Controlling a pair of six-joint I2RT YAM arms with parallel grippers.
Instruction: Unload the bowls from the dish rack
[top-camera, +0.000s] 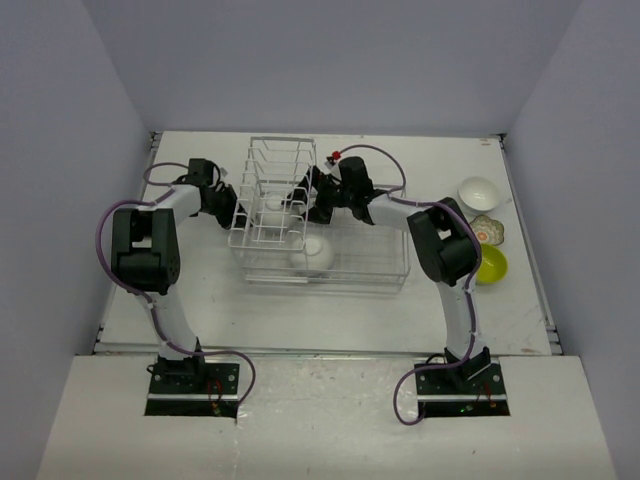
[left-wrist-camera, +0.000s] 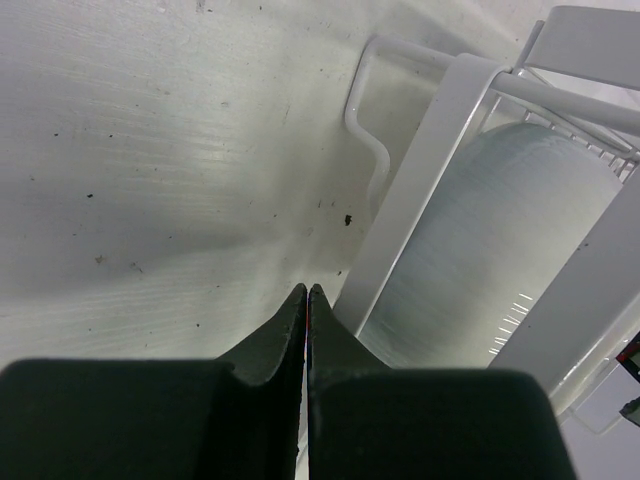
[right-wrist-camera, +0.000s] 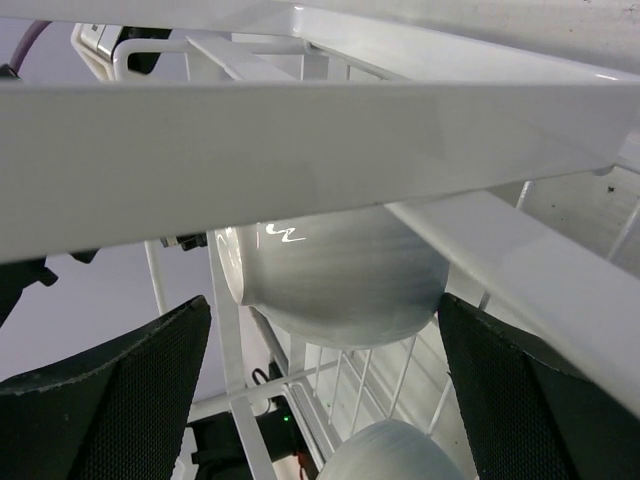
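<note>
The white wire dish rack (top-camera: 350, 262) stands mid-table. In its taller slotted end a white bowl (top-camera: 280, 206) sits upside down, and a second white bowl (top-camera: 313, 252) lies in the low basket. My right gripper (top-camera: 303, 203) reaches into the slotted end from the right. In the right wrist view it is open (right-wrist-camera: 325, 335), with the upturned bowl (right-wrist-camera: 340, 280) between its fingers (right-wrist-camera: 120, 400) and the other bowl (right-wrist-camera: 390, 455) below. My left gripper (top-camera: 226, 200) is shut and empty (left-wrist-camera: 307, 292) against the rack's left side (left-wrist-camera: 420, 190), beside the bowl (left-wrist-camera: 490, 250).
Three bowls sit on the table at the right: a white one (top-camera: 478, 191), a patterned one (top-camera: 488, 230) and a lime-yellow one (top-camera: 490, 265). Rack bars (right-wrist-camera: 300, 130) cross close above the right gripper. Walls enclose the table on three sides.
</note>
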